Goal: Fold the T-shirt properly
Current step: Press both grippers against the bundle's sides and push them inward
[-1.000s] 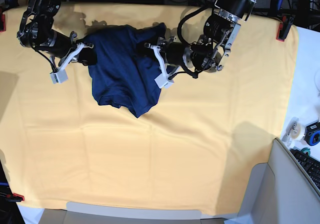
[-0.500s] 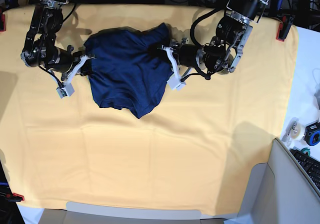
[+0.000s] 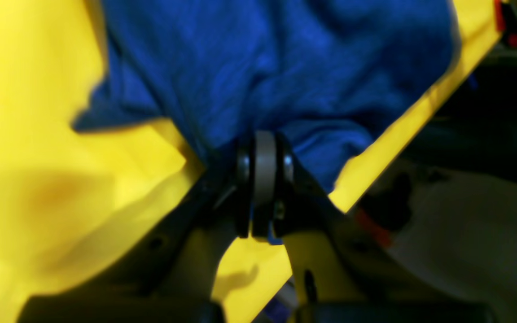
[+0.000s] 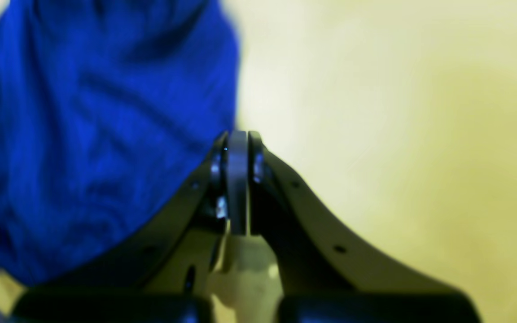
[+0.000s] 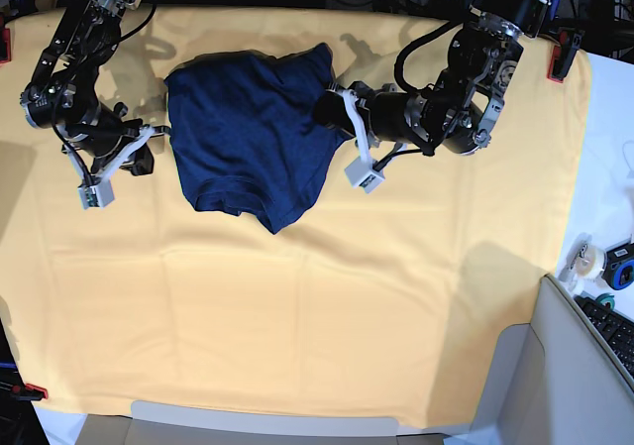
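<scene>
The dark navy T-shirt (image 5: 248,138) lies crumpled at the back middle of the yellow cloth (image 5: 347,316). My left gripper (image 5: 330,106) is at the shirt's right edge. In the left wrist view the left gripper (image 3: 265,134) is shut, and folds of the T-shirt (image 3: 276,58) lie below its tips. At the shirt's left edge my right gripper (image 5: 157,133) is also shut. In the right wrist view the right gripper (image 4: 237,133) has its tip beside the T-shirt (image 4: 83,134), and no fabric shows between its jaws.
Red clamps (image 5: 563,54) pin the yellow cloth at its corners. Off the cloth at the right stand a tape roll (image 5: 584,259) and a keyboard (image 5: 614,328). A grey panel (image 5: 525,386) rises at the front right corner.
Both arms have drawn apart: the left gripper moved right, the right gripper moved left and toward the front. The shirt now lies almost the same as a second ago.
</scene>
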Available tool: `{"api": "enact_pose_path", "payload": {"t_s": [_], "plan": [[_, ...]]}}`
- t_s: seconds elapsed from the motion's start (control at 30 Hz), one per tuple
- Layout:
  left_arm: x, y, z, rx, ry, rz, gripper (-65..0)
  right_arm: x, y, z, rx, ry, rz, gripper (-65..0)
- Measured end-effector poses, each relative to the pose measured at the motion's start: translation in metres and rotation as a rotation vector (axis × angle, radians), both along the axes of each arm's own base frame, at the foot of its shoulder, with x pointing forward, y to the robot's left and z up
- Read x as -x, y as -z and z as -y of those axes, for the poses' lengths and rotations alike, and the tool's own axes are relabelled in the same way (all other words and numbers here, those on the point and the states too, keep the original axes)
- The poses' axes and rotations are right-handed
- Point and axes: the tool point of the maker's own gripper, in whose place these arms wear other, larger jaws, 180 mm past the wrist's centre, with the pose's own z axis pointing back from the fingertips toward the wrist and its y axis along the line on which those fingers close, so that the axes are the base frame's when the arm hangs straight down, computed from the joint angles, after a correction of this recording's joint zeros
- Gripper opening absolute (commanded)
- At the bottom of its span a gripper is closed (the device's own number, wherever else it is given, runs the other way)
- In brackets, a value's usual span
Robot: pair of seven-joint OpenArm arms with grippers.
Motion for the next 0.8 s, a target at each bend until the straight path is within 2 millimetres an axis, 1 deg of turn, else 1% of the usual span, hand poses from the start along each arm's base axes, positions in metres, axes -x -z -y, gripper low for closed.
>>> {"api": "enact_pose_path", "payload": {"t_s": [0.07, 0.1, 0.13, 0.2, 0.3, 0.4, 0.47, 0.57, 0.67, 0.8], "plan": [[-0.008, -0.027, 0.015, 0.074, 0.011, 0.082, -65.0, -0.002, -0.011, 0.011, 0.004, 0.051, 0.035, -65.0], [-0.011, -0.034, 0.018, 0.099, -0.004, 0.105, -65.0, -0.002, -0.014, 0.012, -0.015, 0.072, 0.055, -65.0], [-0.015, -0.037, 0.02, 0.116, -0.019, 0.12, -65.0, -0.003, -0.016, 0.009, -0.049, 0.079, 0.069, -65.0], [-0.021, -0.039, 0.02, 0.129, -0.048, 0.14, -65.0, -0.004, -0.018, -0.006, -0.124, 0.069, 0.087, -65.0], [-0.035, -0.043, 0.018, 0.15, -0.101, 0.19, -65.0, -0.007, -0.02, -0.028, -0.232, 0.053, 0.111, -65.0], [-0.056, -0.051, 0.028, 0.191, -0.133, 0.214, -65.0, -0.007, -0.005, -0.041, -0.3, 0.062, 0.071, -65.0], [-0.071, -0.045, 0.029, 0.198, -0.157, 0.195, -65.0, -0.008, 0.005, -0.049, -0.339, 0.067, 0.041, -65.0], [-0.083, -0.021, 0.026, 0.162, -0.196, 0.129, -65.0, -0.01, 0.011, -0.056, -0.365, 0.058, 0.022, -65.0], [-0.086, 0.005, 0.021, 0.12, -0.223, 0.062, -65.0, -0.015, 0.008, -0.064, -0.372, 0.032, 0.028, -65.0], [-0.089, 0.021, 0.025, 0.133, -0.259, 0.016, -65.0, -0.024, 0.003, -0.07, -0.373, 0.011, 0.043, -65.0]]}}
